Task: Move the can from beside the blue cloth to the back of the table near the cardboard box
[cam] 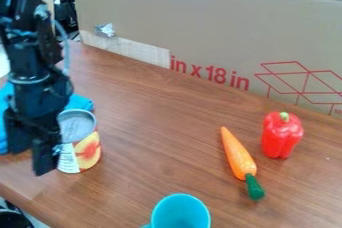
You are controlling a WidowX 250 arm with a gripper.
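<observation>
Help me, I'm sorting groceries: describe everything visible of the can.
The can stands upright on the brown table and looks like metal, with a silvery rimmed top. Its label shows orange-and-red fruit and a white printed panel. The claw hides part of its left side in this view; whether they touch is unclear.

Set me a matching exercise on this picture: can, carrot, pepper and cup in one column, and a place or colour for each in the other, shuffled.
Column 1
1. Can
2. Carrot
3. Pepper
4. Cup

Column 2
A. Red, with a green stem on top
B. Nearest to the gripper, at the left of the view
C. Blue, cut off by the bottom edge of the view
D. Orange with a green end, lying on its side

Right pairs: 1-B, 2-D, 3-A, 4-C
</observation>
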